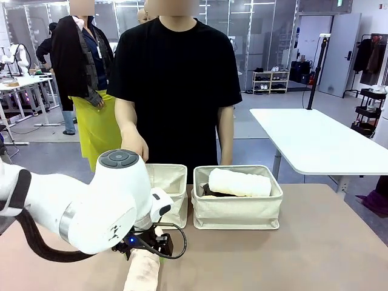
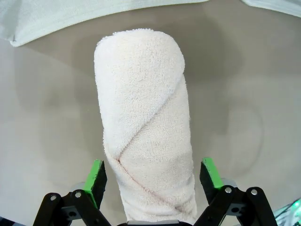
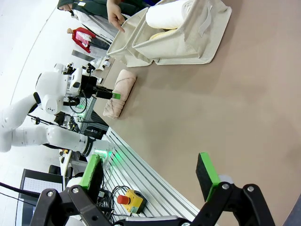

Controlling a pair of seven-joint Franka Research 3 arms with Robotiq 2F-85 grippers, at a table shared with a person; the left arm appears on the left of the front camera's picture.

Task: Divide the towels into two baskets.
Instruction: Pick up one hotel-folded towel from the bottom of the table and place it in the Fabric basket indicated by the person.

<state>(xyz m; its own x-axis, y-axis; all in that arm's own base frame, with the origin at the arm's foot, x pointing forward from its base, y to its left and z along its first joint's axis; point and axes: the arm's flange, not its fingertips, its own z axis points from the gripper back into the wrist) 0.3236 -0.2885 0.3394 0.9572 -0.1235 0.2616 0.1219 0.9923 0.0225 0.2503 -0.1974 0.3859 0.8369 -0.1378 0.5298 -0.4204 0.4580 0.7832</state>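
While the right gripper (image 3: 150, 176) hangs open well away, the left gripper (image 2: 153, 176) straddles the cream towel (image 2: 143, 127) — jaws open either side, across its long axis.

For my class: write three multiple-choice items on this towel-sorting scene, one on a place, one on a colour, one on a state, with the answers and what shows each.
1. Where does the cream towel lie?
A. in the basket on the robot's left
B. on the table, in front of the baskets
C. in the person's hand

2. What colour is the top towel in the basket on the robot's right?
A. white
B. red
C. blue

3. How does the left gripper stand?
A. shut flat on the table
B. holding a basket's rim
C. open, one finger on each side of the cream towel

Answers:
1 B, it rests on the brown tabletop.
2 A, a white roll lies on top there.
3 C, gaps show between the green pads and the roll.
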